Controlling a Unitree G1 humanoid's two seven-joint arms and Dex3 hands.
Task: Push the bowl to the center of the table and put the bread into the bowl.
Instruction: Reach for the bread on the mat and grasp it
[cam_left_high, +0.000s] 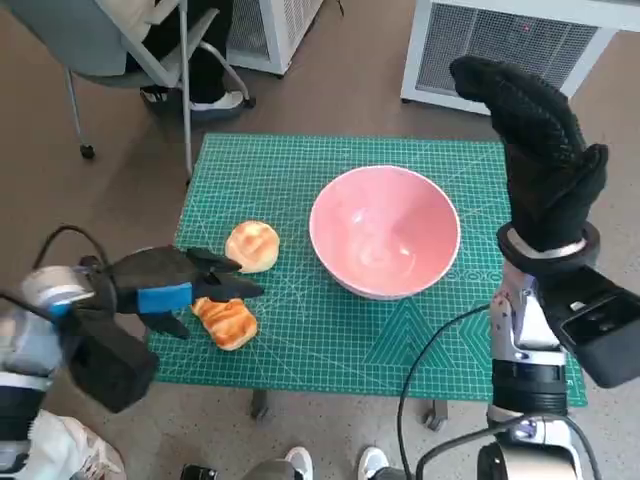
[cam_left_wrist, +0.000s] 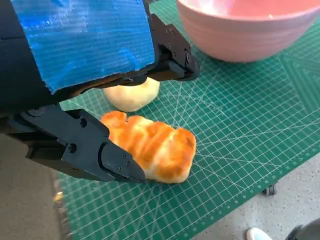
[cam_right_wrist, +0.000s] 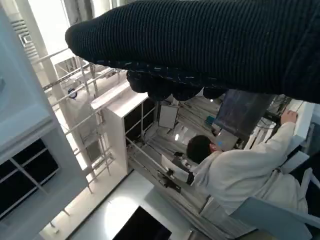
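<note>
On the left, the robot's black left hand with blue tape over its back (cam_left_high: 170, 285) hovers low over a green gridded cutting mat (cam_left_high: 300, 340) that covers the worktop, its fingers (cam_left_wrist: 107, 155) spread wide on either side of a golden-brown braided bread pastry (cam_left_high: 227, 321) without yet closing on it (nothing is held). Just beyond lies a pale round bread bun (cam_left_high: 252, 245), near the pastry but apart from it. Further right, the empty pink ceramic bowl (cam_left_high: 385, 232) already stands close to the mat's middle. On the far right, the black-gloved right hand (cam_left_high: 535, 135) is raised well above the worktop, holding nothing, fingers loosely extended. To do this step well, the left hand should probably settle lower, centre the pastry between its fingers, then close gently so the soft bread is not crushed.
</note>
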